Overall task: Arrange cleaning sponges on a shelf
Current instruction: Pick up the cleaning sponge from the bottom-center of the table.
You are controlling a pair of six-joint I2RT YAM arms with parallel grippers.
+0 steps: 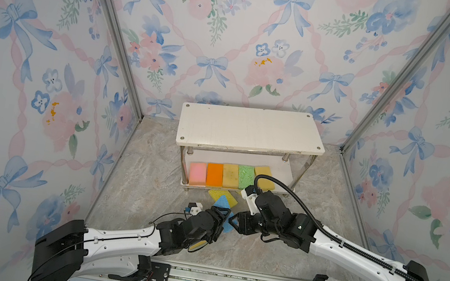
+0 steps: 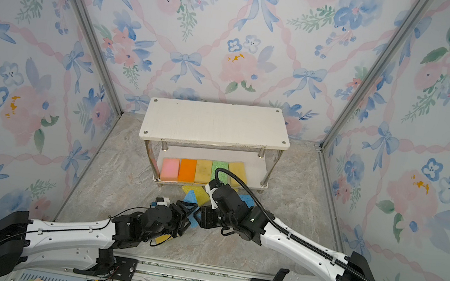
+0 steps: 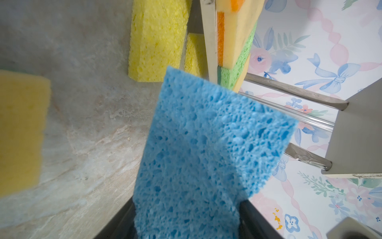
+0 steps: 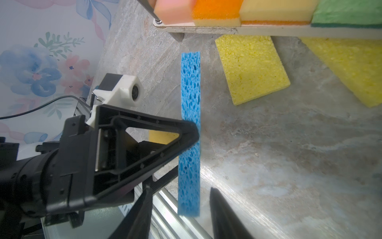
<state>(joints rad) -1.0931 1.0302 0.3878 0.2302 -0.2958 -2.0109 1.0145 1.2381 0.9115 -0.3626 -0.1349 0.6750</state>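
Blue sponge (image 4: pixel 190 82) on edge over table (image 4: pixel 289 155), 6 o'clock of shelf (image 1: pixel 250 130), pinched by L claw (image 4: pixel 191 132). R claw (image 4: pixel 180 187) straddles its end, jaws apart, gap each side. Lower tier (image 1: pixel 286 172) packed edge-to-edge w/ five sponges (image 1: pixel 214 174).

Blue sponge (image 3: pixel 206 144), bright-yel. sponge (image 3: pixel 157 39), pink sponge (image 1: pixel 197 173), orange sponge (image 1: pixel 214 174); white shelf (image 1: pixel 250 128); grey marbled floor (image 1: pixel 142 189); floral bow-print wallpaper (image 1: pixel 235 26).

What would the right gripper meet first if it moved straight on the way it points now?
Most likely the blue sponge, held by the left gripper: its edge sits between the open fingers of the right gripper. Depth is hard to judge, but nothing else lies nearer.
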